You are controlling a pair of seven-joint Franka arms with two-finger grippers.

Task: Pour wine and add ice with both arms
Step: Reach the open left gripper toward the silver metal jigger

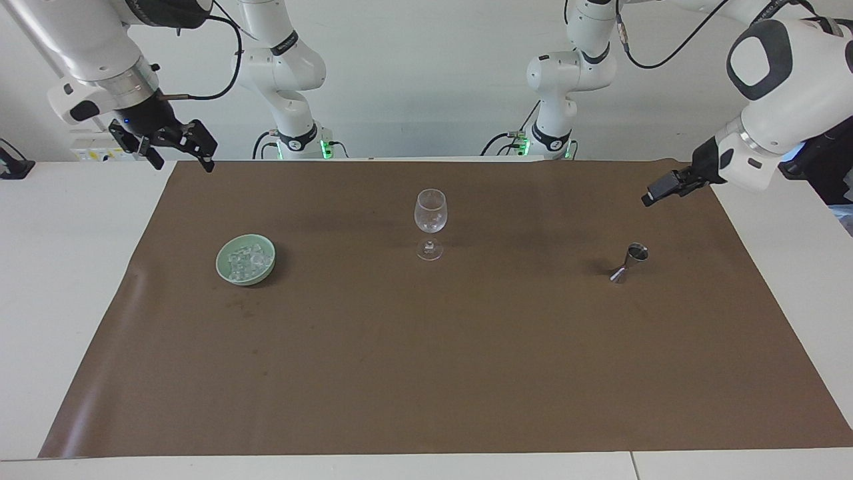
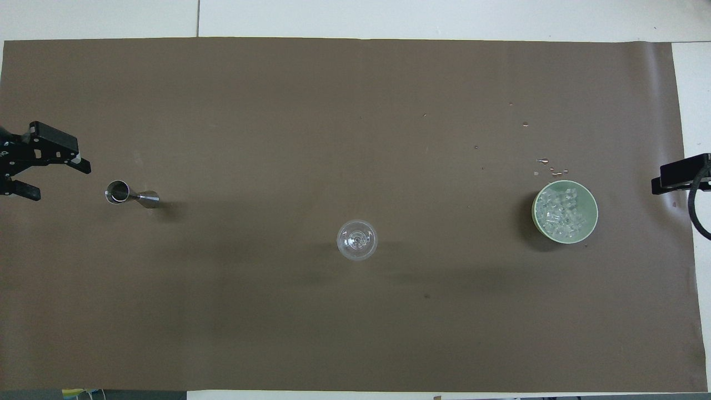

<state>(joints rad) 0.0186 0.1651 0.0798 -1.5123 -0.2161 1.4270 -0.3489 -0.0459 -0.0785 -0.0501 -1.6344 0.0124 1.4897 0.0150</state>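
Hanging spread and empty, my left gripper is over the mat's edge beside the slim, tippable metal jigger, my right gripper likewise spread while slippery ice heaps in the green bowl.

Plain white wall; white table under brown mat; even light.

We see a plain brown mat on a white surface, a pale green bowl, whitish ice, a silver jigger.
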